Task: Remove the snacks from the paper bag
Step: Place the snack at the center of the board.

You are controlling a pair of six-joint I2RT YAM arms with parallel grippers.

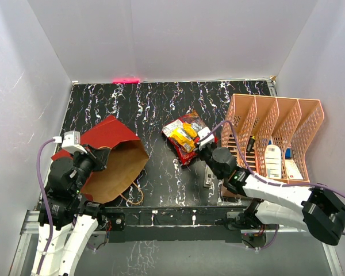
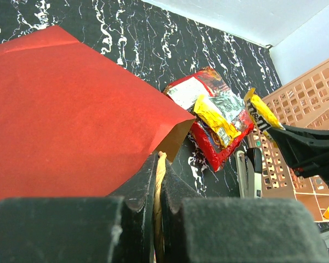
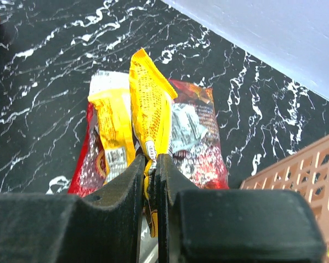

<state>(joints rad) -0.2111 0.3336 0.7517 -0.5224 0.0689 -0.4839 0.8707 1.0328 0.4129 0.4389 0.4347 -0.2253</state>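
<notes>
The paper bag (image 1: 112,158) lies on its side at the left, red outside and brown inside, with its mouth facing right. My left gripper (image 2: 160,160) is shut on the bag's tan cord handle (image 2: 160,183) at the rim, and it also shows in the top view (image 1: 98,155). A pile of snacks (image 1: 185,137) lies on the black table in the middle: a red packet (image 3: 200,153), a yellow one (image 3: 112,123) and a silver one (image 3: 189,126). My right gripper (image 3: 152,163) is shut on another yellow packet (image 3: 148,101), held upright just above the pile.
A salmon-orange lattice rack (image 1: 276,135) stands at the right, with a white bottle (image 1: 272,160) in it. A slim grey-and-white gadget (image 1: 208,177) lies on the table between the pile and the rack. White walls close in the table on three sides.
</notes>
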